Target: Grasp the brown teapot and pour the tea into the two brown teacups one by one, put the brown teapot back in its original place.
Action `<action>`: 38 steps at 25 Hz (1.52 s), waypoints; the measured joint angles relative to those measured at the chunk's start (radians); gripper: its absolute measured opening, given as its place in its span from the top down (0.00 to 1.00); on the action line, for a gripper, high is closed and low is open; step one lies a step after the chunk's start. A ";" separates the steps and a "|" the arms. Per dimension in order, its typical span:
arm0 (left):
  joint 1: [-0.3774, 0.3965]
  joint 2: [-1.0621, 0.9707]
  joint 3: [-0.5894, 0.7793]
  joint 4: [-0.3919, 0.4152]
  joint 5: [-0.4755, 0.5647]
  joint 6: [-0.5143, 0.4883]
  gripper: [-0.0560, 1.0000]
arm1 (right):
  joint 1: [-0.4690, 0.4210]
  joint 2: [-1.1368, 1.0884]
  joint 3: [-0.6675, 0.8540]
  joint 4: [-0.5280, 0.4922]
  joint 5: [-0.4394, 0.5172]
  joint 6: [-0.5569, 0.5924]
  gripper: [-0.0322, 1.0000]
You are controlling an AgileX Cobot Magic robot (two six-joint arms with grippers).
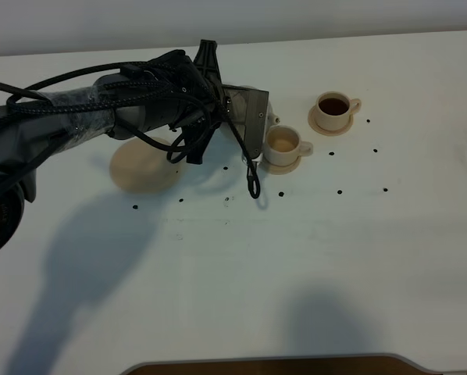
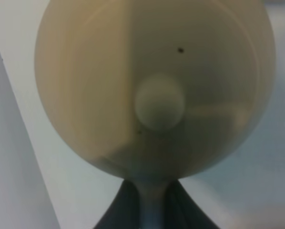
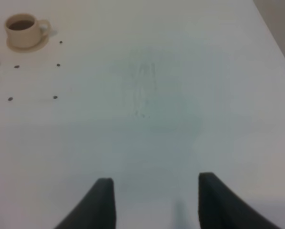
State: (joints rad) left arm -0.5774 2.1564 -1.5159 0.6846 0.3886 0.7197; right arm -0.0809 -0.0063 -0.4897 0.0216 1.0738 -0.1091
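Observation:
The brown teapot (image 2: 152, 90) fills the left wrist view, lid knob facing the camera. My left gripper (image 2: 152, 200) is shut on its loop handle. In the high view the left arm (image 1: 140, 105) reaches across and hides most of the teapot, just left of the near teacup (image 1: 284, 144), whose inside looks pale. The far teacup (image 1: 333, 109) (image 3: 22, 29) holds dark tea. Each cup stands on its small saucer. The wide round saucer (image 1: 144, 168) lies bare under the arm. My right gripper (image 3: 154, 200) is open over bare table, out of the high view.
Small black dots (image 1: 340, 191) mark the white table around the cups. The table's front edge (image 1: 272, 363) runs along the bottom of the high view. Loose black cables (image 1: 253, 183) hang from the left arm's wrist.

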 joint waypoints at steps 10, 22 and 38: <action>-0.002 0.000 0.000 0.043 -0.018 0.002 0.83 | 0.000 0.000 0.000 0.000 0.000 0.000 0.58; -0.023 0.000 0.000 0.186 -0.008 0.001 0.83 | 0.000 0.000 0.000 0.000 0.000 0.000 0.58; -0.015 -0.016 0.000 0.220 0.047 0.000 0.83 | 0.000 0.000 0.000 0.000 0.000 0.000 0.58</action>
State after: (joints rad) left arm -0.5924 2.1407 -1.5159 0.9047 0.4354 0.7192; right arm -0.0809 -0.0063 -0.4897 0.0216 1.0738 -0.1091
